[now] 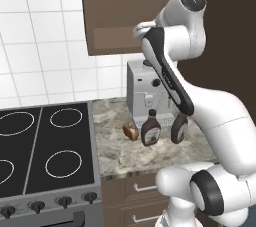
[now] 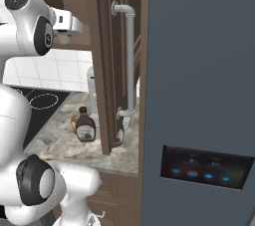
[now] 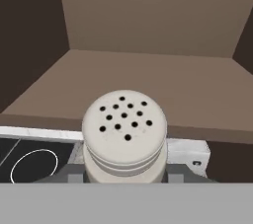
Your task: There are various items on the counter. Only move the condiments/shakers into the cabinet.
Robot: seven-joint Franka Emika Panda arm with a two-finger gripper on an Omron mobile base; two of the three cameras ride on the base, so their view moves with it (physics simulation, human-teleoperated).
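Hand view gives the close-up the base cams can't: the pale shaker [image 3: 124,136] sits right in the claw [image 3: 123,178], pinched at its base, holed top facing the camera. Just past it is the cabinet [image 3: 148,85] shelf, bare brown wood, slightly below and ahead of the claw.

From the left base view the arm covers only the lower right part of the cabinet opening. Well below the claw on the counter [image 1: 115,151] stand two dark brown bottles [image 1: 151,128] [image 1: 179,129], with the brown food lump [image 1: 131,131] just beside the nearer one. The silver coffee machine [image 1: 142,93] stands behind them.

In the right base view, the open cabinet door [image 2: 102,60] cuts across and half hides one bottle.
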